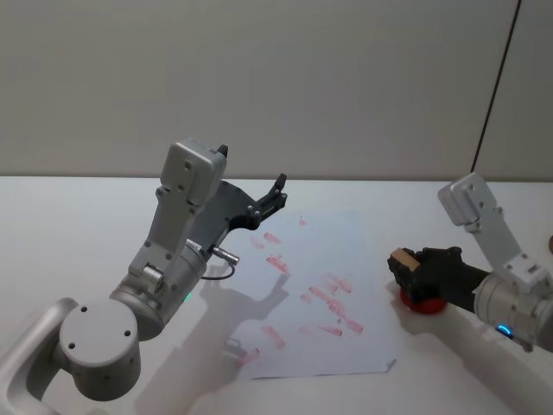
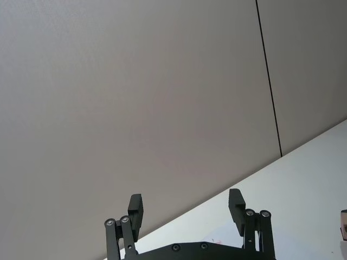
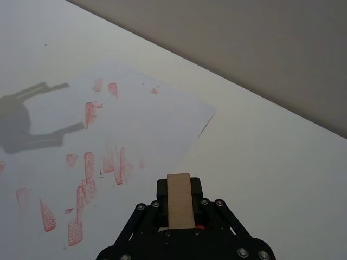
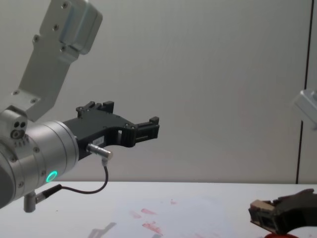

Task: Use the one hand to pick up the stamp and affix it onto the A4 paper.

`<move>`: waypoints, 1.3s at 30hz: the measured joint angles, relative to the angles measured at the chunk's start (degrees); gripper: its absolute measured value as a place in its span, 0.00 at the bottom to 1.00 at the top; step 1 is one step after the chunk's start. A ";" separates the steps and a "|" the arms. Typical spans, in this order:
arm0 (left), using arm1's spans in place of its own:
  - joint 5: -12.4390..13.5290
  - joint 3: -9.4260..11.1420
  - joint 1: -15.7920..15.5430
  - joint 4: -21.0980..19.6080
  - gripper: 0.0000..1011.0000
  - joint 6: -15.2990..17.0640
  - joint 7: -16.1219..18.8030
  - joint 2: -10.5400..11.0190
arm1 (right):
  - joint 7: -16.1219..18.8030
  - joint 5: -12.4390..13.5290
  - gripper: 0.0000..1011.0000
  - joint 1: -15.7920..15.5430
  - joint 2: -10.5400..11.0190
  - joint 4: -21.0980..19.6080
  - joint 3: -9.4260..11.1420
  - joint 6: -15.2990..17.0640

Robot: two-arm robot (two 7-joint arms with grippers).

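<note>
One right pincer (image 1: 404,266) low, clamping stamp (image 1: 399,258)

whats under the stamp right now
A red ink pad sits under the right tool, which is shut on the stamp. The tool's black body covers most of the pad, so contact between stamp and pad cannot be seen.

Plain grey wall (image 1: 259,78); dark vertical seam (image 1: 497,82); white tabletop (image 1: 69,225)
</note>
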 joint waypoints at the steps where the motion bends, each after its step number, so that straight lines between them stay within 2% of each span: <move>1: 0.00 0.00 0.00 0.00 0.99 0.00 0.00 0.00 | -0.08 -0.06 0.22 0.02 0.00 0.11 -0.01 0.02; 12: 0.00 0.00 0.00 0.00 0.99 0.00 0.00 0.00 | -1.79 0.25 0.22 -0.75 0.53 0.53 0.24 0.99; 26: 0.00 0.00 0.00 0.00 0.99 0.00 0.00 0.00 | -2.08 1.21 0.22 -1.49 0.75 0.19 0.22 1.89; 31: 0.00 0.00 0.00 0.00 0.99 0.00 0.00 0.00 | -2.06 1.41 0.35 -1.61 0.78 0.15 0.18 2.06; 32: 0.00 0.00 0.00 0.00 0.99 0.00 0.00 0.00 | -2.06 1.43 0.35 -1.63 0.79 0.15 0.17 2.08; 33: 0.00 0.00 0.00 0.00 0.99 0.00 0.00 0.00 | -2.06 1.44 0.42 -1.64 0.79 0.14 0.17 2.09; 36: 0.00 0.00 0.00 0.00 0.99 0.00 0.00 0.00 | -2.06 1.50 0.50 -1.69 0.81 0.13 0.15 2.15; 37: 0.00 0.00 0.00 0.00 0.99 0.00 0.00 0.00 | -2.06 1.53 0.56 -1.70 0.82 0.12 0.14 2.18; 39: 0.00 0.00 0.00 0.00 0.99 0.00 0.00 0.00 | -2.06 1.54 0.59 -1.71 0.82 0.11 0.13 2.19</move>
